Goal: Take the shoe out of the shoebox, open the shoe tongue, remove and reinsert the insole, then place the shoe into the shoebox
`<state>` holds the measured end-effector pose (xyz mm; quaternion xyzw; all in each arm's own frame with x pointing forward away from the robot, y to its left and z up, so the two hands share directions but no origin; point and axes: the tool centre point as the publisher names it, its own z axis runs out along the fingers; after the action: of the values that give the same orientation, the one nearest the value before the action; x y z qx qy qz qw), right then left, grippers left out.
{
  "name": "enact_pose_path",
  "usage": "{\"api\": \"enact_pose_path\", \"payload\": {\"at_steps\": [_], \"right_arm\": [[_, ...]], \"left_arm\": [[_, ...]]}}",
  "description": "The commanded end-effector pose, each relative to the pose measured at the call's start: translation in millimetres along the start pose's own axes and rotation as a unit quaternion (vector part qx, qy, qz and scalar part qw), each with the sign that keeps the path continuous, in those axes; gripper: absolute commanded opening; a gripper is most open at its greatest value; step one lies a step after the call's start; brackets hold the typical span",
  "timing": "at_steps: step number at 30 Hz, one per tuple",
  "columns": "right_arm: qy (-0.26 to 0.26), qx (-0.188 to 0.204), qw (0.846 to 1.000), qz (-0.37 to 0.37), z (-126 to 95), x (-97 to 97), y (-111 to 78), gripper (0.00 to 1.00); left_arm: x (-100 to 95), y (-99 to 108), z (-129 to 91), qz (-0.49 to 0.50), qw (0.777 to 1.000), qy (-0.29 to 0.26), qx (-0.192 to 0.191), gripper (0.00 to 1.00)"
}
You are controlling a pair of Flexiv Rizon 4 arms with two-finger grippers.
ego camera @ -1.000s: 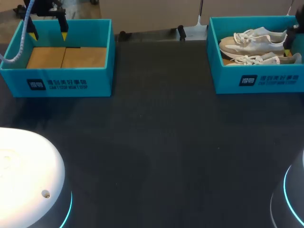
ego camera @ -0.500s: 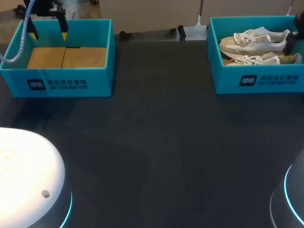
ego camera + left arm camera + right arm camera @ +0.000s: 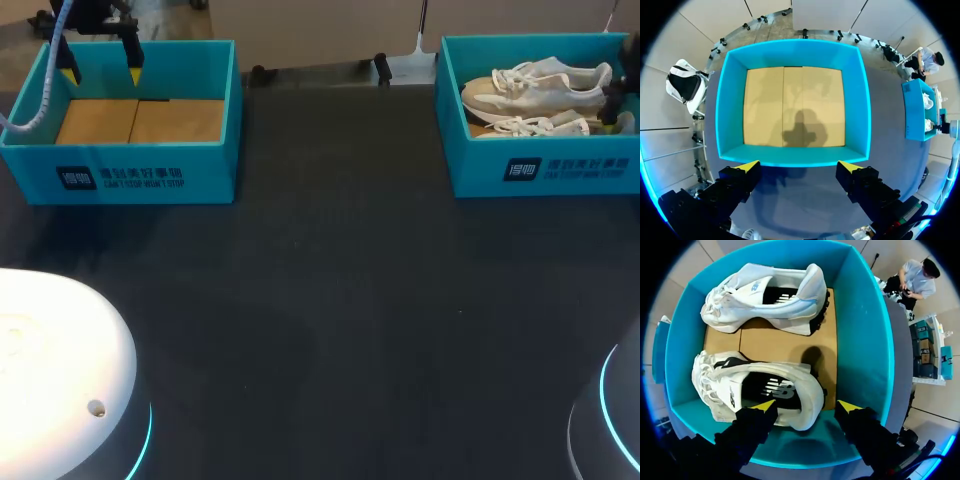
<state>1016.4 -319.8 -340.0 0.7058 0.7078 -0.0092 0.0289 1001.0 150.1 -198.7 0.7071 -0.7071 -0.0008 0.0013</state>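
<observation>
Shoes are lying as a pair inside the right box (image 3: 540, 172): the far shoe (image 3: 765, 295) and the near shoe (image 3: 760, 385), its heel under my right hand (image 3: 806, 406), which is hanging spread wide. My left hand (image 3: 800, 165) is hovering wide open over the near rim of the second box (image 3: 120, 172), and a broad stretch of desk (image 3: 330, 300) is separating the two boxes.

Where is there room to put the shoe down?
The dark table between the left shoebox and the right shoebox is bare. The left shoebox floor is bare too. The right shoebox is crowded: two shoes lie inside.
</observation>
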Motion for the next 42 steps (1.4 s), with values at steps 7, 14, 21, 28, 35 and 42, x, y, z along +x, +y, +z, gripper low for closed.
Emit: {"api": "enact_pose_path", "payload": {"at_steps": [7,14,21,28,35,42], "right_arm": [[0.0,0.01,1.0,0.003,14,-1.2,7.4,0.86],[0.004,0.016,1.0,0.007,23,-2.6,5.8,0.86],[0.006,0.025,1.0,0.014,30,-2.2,3.9,0.83],[0.011,0.029,0.999,0.016,37,-2.4,1.9,0.82],[0.014,0.036,0.999,0.021,44,-1.4,0.9,0.73],[0.015,0.038,0.999,0.023,46,-0.5,-0.6,0.5]], "left_arm": [[-0.1,0,0,0.0,1.0,0.0,0.0,1.0],[-0.1,0,0,0.0,1.0,0.0,0.0,1.0],[-0.1,0,0,0.0,1.0,0.0,0.0,1.0],[-0.1,0,0,0.0,1.0,0.0,0.0,1.0],[-0.1,0,0,0.0,1.0,0.0,0.0,1.0],[-0.1,0,0,0.0,1.0,0.0,0.0,1.0]]}}
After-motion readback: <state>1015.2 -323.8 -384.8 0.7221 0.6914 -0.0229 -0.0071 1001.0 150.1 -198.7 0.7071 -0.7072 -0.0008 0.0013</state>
